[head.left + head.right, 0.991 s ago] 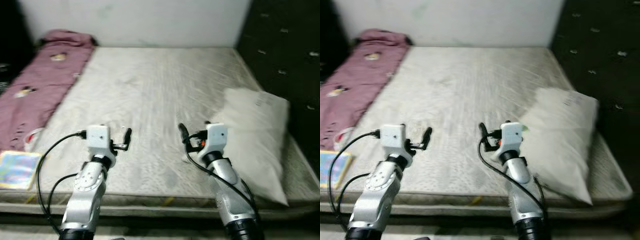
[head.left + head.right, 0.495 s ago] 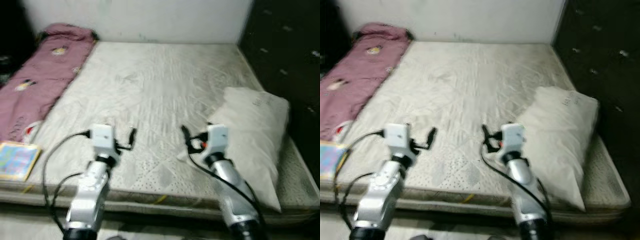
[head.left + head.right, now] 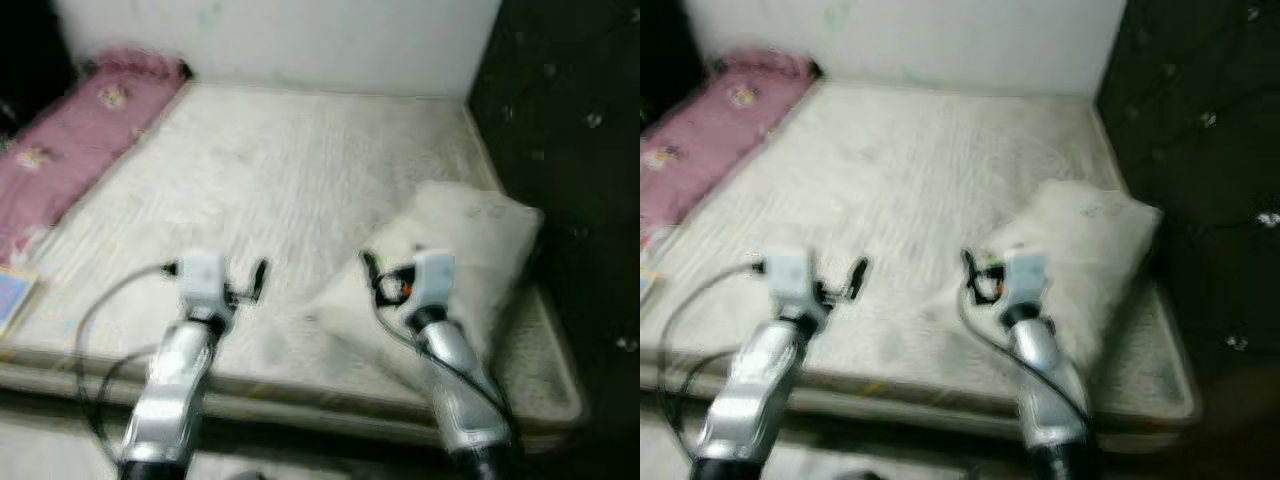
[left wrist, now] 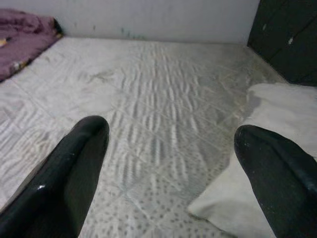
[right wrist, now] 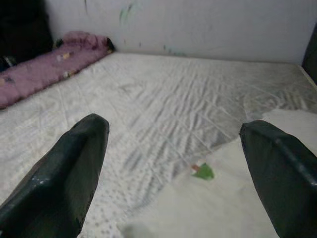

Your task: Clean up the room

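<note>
- Left eye view: blurry, so robot prob. mid-step; both arms held out level over the near edge of the mattress (image 3: 300,170), likely a ready pose for reaching.
- Left gripper (image 4: 168,163): fingers spread wide, nothing between them, hovering over the mattress's near edge, left of middle. Aimed across the bed, w/ the pillow's corner just ahead on one side.
- Right gripper (image 5: 173,168): fingers wide too, empty, above the pillow's near end. I'd guess this arm is lined up for it.
- Pillow (image 3: 450,260): white, lying askew along the mattress's right edge, near corner, slumped toward the dark wall (image 3: 570,130). Looks out of place, so prob. the thing to tidy.
- Small green scrap (image 5: 203,171): sits on the pillow, just ahead of the right gripper; can't tell what it is.
- Pink blanket (image 3: 70,140): bunched along the mattress's left edge up to the far left corner; well apart from both grippers.
- Colourful flat item (image 3: 12,296): at the near left corner, too blurred to name.
</note>
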Motion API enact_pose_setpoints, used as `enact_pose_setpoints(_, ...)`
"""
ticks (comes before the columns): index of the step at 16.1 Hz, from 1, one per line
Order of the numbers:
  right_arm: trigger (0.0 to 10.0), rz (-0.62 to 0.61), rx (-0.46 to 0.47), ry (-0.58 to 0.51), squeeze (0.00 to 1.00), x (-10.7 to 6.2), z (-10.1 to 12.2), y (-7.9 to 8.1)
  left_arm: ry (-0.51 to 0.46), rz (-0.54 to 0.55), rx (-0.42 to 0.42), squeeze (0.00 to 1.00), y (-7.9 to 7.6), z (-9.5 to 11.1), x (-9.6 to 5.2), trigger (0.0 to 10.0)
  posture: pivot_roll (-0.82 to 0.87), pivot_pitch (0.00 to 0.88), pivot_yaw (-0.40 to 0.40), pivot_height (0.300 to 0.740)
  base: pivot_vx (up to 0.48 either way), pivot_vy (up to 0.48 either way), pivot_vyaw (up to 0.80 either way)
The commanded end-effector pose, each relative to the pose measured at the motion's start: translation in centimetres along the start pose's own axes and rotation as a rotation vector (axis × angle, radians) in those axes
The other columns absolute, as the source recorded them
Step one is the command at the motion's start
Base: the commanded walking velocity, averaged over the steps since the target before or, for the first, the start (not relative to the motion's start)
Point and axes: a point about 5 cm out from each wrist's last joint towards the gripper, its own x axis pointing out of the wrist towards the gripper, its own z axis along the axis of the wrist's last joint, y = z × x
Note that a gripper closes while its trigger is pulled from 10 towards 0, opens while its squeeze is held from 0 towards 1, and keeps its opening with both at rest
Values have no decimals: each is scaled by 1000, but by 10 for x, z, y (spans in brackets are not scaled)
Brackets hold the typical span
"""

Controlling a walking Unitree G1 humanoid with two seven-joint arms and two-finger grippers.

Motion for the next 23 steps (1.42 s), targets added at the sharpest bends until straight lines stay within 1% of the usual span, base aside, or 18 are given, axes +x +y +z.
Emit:
enact_pose_setpoints(1,10000,-3,-16,-9,0,1,3,-4,-12,-4,6,0,-3,4,3,10000,-27,0,20,740,0,-409,0)
enact_pose_setpoints(6,10000,-5,-16,-13,0,1,3,-4,-10,-4,5,0,-3,4,3,10000,-25,0,21,740,0,-347,0)
enact_pose_setpoints(13,10000,-11,-7,-13,0,1,3,-5,-14,9,-14,0,-1,4,2,10000,-25,0,22,740,0,0,0)
enact_pose_setpoints(15,10000,-17,-3,-10,0,1,3,-6,-14,13,-17,0,0,4,3,10000,-26,0,22,740,0,0,-550)
enact_pose_setpoints(18,10000,-23,-6,-16,0,2,3,-6,-7,12,-20,0,-1,2,5,10000,-36,0,39,740,0,0,0)
enact_pose_setpoints(19,10000,-24,-5,-18,0,2,3,-6,-6,18,-24,0,0,2,6,10000,-36,0,39,740,0,0,0)
enact_pose_setpoints(20,10000,-23,-8,-20,0,3,3,-6,-10,49,-22,0,2,2,6,10000,-30,0,42,740,0,0,0)
enact_pose_setpoints(23,10000,11,-23,-9,0,5,1,-4,-9,119,-24,0,7,0,2,10000,4,0,-4,740,0,0,0)
